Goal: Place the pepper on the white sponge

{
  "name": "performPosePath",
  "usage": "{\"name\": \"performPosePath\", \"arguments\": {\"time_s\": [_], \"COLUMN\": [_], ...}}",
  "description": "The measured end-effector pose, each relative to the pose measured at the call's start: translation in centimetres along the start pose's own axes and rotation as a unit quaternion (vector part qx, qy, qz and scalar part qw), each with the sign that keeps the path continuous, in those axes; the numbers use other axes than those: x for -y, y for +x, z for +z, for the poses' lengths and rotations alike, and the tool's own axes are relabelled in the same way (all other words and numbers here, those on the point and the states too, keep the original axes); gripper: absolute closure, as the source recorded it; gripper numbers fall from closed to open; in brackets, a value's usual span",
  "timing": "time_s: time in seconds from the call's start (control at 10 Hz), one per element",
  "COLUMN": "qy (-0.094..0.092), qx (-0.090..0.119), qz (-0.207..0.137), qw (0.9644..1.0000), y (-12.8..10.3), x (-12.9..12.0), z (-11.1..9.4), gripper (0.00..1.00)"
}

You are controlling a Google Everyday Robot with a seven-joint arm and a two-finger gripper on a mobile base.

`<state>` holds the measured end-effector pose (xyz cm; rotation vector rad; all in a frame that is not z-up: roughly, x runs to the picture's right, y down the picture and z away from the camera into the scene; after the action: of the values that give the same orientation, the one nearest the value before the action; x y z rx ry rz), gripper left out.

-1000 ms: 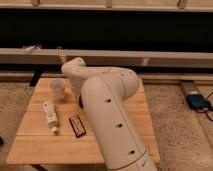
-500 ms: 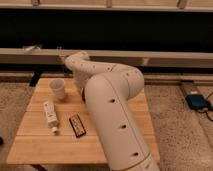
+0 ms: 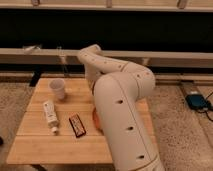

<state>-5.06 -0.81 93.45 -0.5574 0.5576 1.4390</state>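
Observation:
My white arm [image 3: 122,107] fills the middle of the camera view, rising from the bottom edge and bending back over the wooden table [image 3: 35,145]. Its wrist end [image 3: 91,56] is over the table's far middle. The gripper is hidden behind the arm's large link, so it does not show. The pepper and the white sponge are out of view, possibly behind the arm. A sliver of the orange bowl [image 3: 95,120] shows at the arm's left edge.
A translucent white cup [image 3: 57,89] stands at the table's back left. A white tube with a cap [image 3: 50,115] lies in front of it. A flat dark packet [image 3: 76,125] lies beside the tube. A pale railing runs behind the table. A blue device [image 3: 196,101] lies on the floor at right.
The wrist end of the arm has swung to the right and a little farther back over the table. The cup, tube and packet have not moved.

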Motion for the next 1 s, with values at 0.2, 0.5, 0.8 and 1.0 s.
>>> {"name": "performPosePath", "arguments": {"time_s": [0.2,0.5,0.8,1.0], "qy": [0.001,0.001,-0.001,-0.003], "qx": [-0.002,-0.006,-0.015,-0.020], "qz": [0.015,0.029,0.025,0.017], "qw": [0.9999,0.9996,0.9996,0.9996], "y": [-0.3,-0.8,-0.8,-0.6], "x": [1.8,2.8,2.4,1.7], "z": [0.2,0.8,1.8,2.2], "gripper": [0.92,0.92,0.86,0.66]}}
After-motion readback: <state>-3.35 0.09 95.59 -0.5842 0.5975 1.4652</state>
